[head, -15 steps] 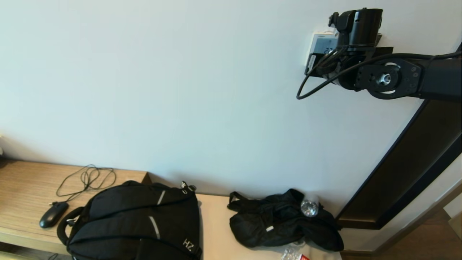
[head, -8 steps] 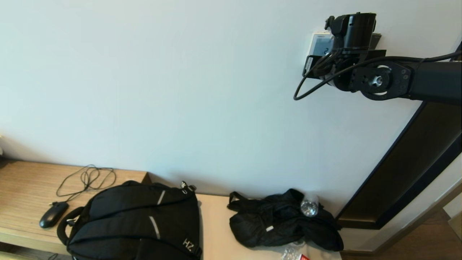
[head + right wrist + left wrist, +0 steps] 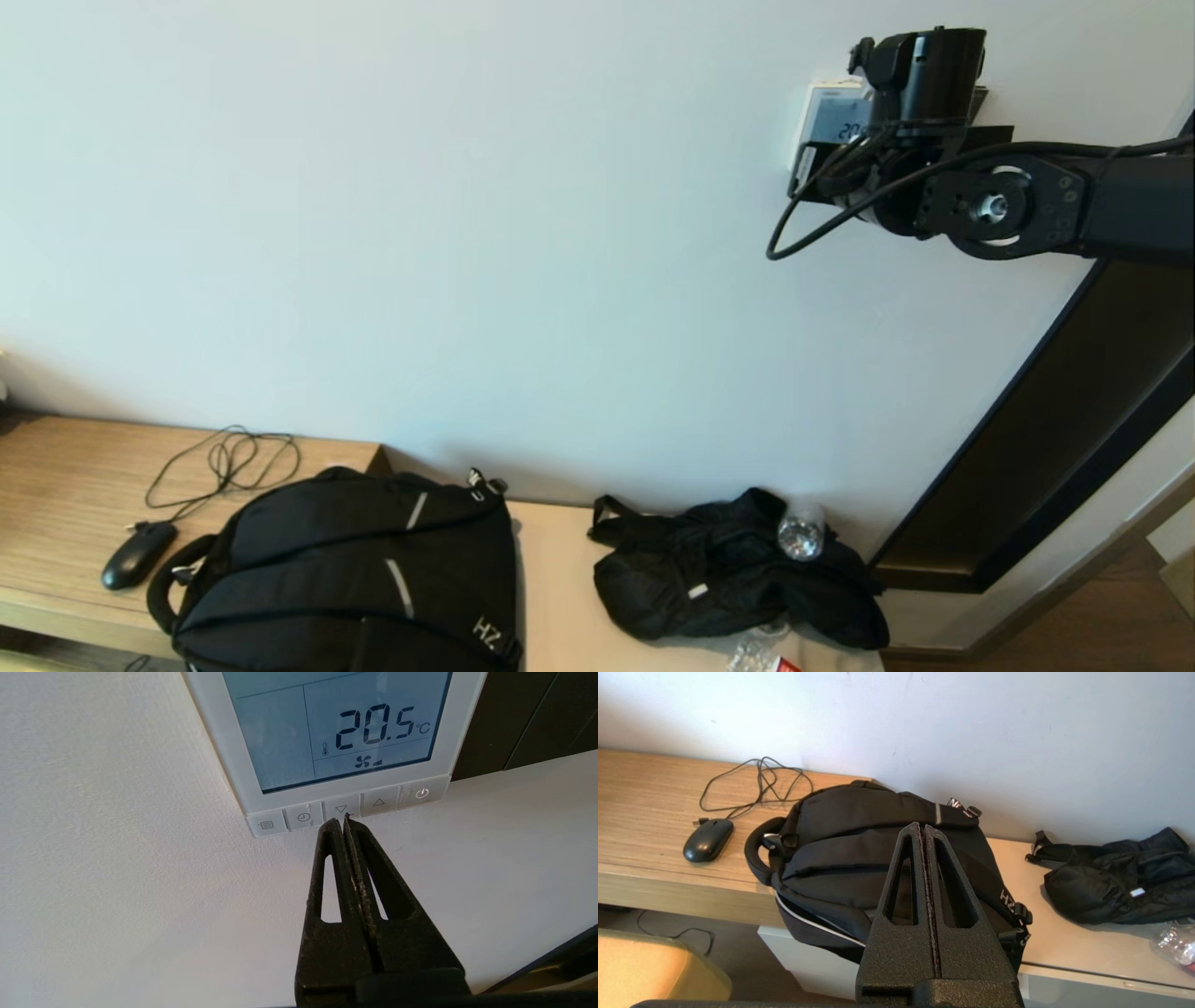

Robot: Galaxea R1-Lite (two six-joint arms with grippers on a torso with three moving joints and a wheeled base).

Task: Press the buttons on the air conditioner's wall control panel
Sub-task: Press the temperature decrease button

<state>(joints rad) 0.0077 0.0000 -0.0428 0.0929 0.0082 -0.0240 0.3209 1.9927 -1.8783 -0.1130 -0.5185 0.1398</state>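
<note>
The white wall control panel (image 3: pixel 829 119) hangs high on the wall at the right, partly hidden by my right arm. In the right wrist view the panel (image 3: pixel 233 742) has a lit screen reading 20.5 °C and a row of several buttons along one edge. My right gripper (image 3: pixel 341 820) is shut, with its tips at the edge of the down-arrow button (image 3: pixel 341 808), between the clock button (image 3: pixel 303 816) and the up-arrow button (image 3: pixel 379 802). The power button (image 3: pixel 422 793) is at the far end. My left gripper (image 3: pixel 923 828) is shut and empty, held back in front of the black backpack (image 3: pixel 878 858).
A dark door frame (image 3: pixel 1055 420) runs beside the panel. Below, a wooden desk (image 3: pixel 65 485) holds a black mouse (image 3: pixel 137 553) with its cable and part of the backpack (image 3: pixel 355 579); the white cabinet beside it holds a black pouch (image 3: pixel 728 579) and a plastic bottle (image 3: pixel 801 537).
My right arm shifted left and slightly down half a second ago, then moved back right and up. The panel's display now reads 20.5.
</note>
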